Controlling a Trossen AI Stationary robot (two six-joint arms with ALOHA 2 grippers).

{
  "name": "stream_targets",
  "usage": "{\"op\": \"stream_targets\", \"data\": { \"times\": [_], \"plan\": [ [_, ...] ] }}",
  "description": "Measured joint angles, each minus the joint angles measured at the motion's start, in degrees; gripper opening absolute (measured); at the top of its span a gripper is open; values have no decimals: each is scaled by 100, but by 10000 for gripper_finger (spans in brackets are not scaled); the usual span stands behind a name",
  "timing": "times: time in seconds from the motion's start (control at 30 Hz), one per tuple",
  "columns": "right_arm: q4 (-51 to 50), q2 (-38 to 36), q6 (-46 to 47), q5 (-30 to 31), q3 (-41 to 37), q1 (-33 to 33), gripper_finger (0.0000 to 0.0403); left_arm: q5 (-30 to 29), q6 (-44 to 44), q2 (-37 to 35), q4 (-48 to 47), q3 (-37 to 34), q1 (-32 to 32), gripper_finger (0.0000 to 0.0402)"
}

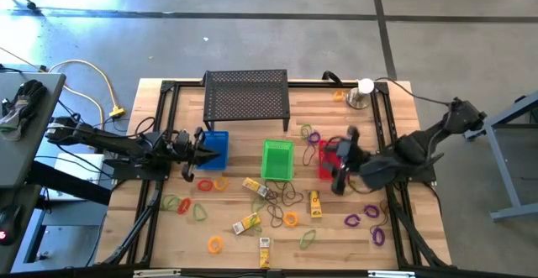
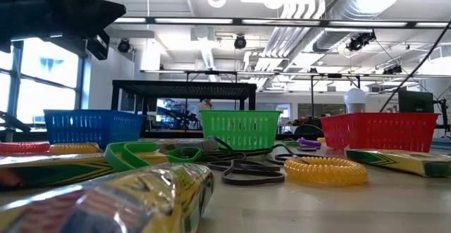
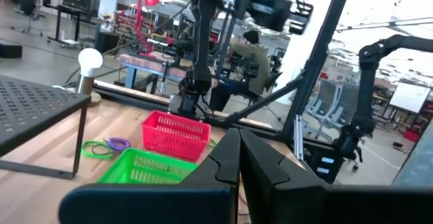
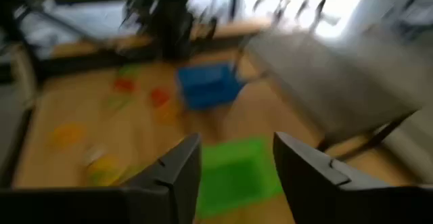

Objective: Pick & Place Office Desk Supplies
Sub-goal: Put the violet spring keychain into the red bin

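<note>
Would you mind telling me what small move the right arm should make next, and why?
Probably lower the right hand toward a loose item such as the purple loops just beyond the red basket. Its fingers stand apart with nothing between them, it hangs over the red basket, and many supplies are scattered on the table. The left hand is shut, by the blue basket.

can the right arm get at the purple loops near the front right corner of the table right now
Probably yes. The right gripper is open and empty over the red basket, and the purple loops lie in the open on the wood on its own side, with nothing between.
</note>
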Motion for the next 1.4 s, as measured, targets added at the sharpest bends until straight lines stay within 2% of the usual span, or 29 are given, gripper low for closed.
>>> {"op": "stream_targets", "data": {
  "times": [0.13, 0.2, 0.4, 0.53, 0.6, 0.7, 0.87, 1.03, 1.2, 1.4],
  "plan": [
    [-872, 351, 2089, -1890, 114, 30, 198, 192, -13, 126, 5, 0, 0, 1],
    [-1291, 558, 3021, -2650, 108, 27, 195, 315, -19, 176, 11, 0, 0, 1],
    [-2480, 1147, 4546, -3325, 102, 17, 178, 444, -24, 223, 20, 0, 0, 1],
    [-3212, 1577, 6260, -4394, 102, 41, 169, 446, -37, 229, 20, 0, 0, 1],
    [-3380, 1802, 6687, -4805, 100, 146, 166, 448, -75, 230, 15, 0, 0, 1],
    [-3311, 2119, 6577, -5086, 99, 327, 164, 450, -169, 230, 17, 0, 0, 1],
    [-3139, 2622, 5783, -4870, 99, 558, 164, 451, -183, 230, 17, 0, 0, 1],
    [-3125, 3080, 4736, -4918, 99, 772, 164, 454, -301, 230, 61, 0, 0, 1],
    [-3152, 3343, 4278, -5286, 99, 821, 158, 514, -486, 230, 114, 1, -1, 1],
    [-3117, 3349, 3716, -4798, 99, 831, 153, 635, -487, 230, 111, 0, -4, 1]
  ]
}}
